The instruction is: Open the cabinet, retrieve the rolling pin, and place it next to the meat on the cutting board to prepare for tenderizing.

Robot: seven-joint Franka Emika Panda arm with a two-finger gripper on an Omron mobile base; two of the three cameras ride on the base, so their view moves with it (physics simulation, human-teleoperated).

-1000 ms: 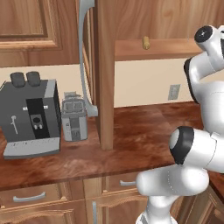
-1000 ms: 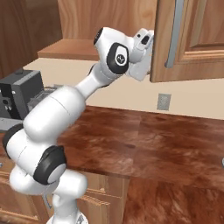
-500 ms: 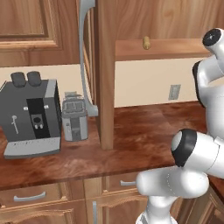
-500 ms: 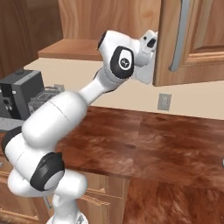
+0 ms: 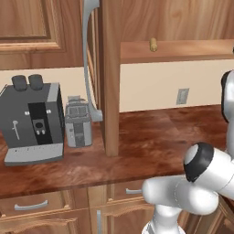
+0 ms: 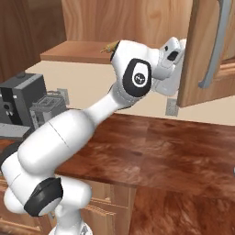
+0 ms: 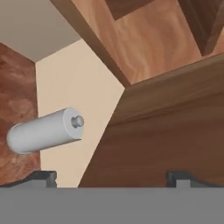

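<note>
The cabinet stands open, with its wooden inner shelf (image 5: pixel 183 50) (image 6: pixel 73 51) exposed. One door (image 5: pixel 110 77) shows edge-on with its curved grey handle (image 5: pixel 89 59). The rolling pin (image 5: pixel 153 44) lies on the shelf with its end towards me; its tip (image 6: pixel 109 46) peeks out beside my arm. My gripper (image 6: pixel 180 49) is raised against the inner side of another door (image 6: pixel 202 50), which has a grey bar handle (image 6: pixel 215 46). In the hand view my gripper (image 7: pixel 111 177) is open, its tips wide apart before brown door wood (image 7: pixel 166 131). The meat and cutting board are out of view.
A dark grey coffee machine (image 5: pixel 32 119) (image 6: pixel 20 101) and a toaster (image 5: pixel 78 121) (image 6: pixel 48 106) stand on the brown counter (image 5: pixel 151 137) at the left. A wall socket (image 5: pixel 182 96) sits under the shelf. A grey cylinder (image 7: pixel 43 131) juts out in the hand view. Drawers (image 5: pixel 32 205) run below.
In the right base view the door by my hand has swung further open, and the hand has moved right with it. My arm has slid towards the right edge of the left base view.
</note>
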